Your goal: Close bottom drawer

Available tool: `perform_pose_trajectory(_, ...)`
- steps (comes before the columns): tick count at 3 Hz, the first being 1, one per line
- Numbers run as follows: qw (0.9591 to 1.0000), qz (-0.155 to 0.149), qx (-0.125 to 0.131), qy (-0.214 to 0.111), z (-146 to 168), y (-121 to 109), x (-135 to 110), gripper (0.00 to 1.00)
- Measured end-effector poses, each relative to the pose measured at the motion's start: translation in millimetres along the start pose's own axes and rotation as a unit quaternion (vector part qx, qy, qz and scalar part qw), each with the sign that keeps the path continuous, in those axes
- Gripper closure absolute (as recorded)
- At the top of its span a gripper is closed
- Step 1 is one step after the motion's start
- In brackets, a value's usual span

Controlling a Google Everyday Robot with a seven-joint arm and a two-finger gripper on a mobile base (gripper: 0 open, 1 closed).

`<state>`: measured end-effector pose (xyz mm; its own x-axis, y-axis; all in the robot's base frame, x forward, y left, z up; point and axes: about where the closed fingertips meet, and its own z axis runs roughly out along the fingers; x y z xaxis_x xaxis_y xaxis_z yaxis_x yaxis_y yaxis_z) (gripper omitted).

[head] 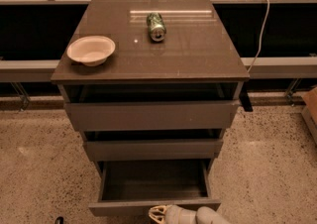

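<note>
The bottom drawer (154,207) of the grey-brown cabinet stands pulled far out, its narrow flat front panel near the lower edge of the camera view and its shallow dark box (153,181) empty. The gripper (159,213) pokes in from the bottom edge, just in front of the drawer's front panel, a little right of its middle. Only its pale tip and grey wrist show.
The mid-width drawer (152,148) and the widest top drawer (151,115) are each slightly open. On the cabinet top (198,54) lie a white bowl (91,49) at the left and a green can (156,26) on its side. Speckled floor lies on both sides; a white cable (257,34) hangs at right.
</note>
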<state>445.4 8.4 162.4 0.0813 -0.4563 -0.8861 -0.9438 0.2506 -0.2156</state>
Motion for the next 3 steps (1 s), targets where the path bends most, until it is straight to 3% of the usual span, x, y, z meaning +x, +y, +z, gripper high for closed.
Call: perform_pose_trajectory(3, 0.9982, 0.045, 0.009, -0.039, 28, -56, 0, 1.00)
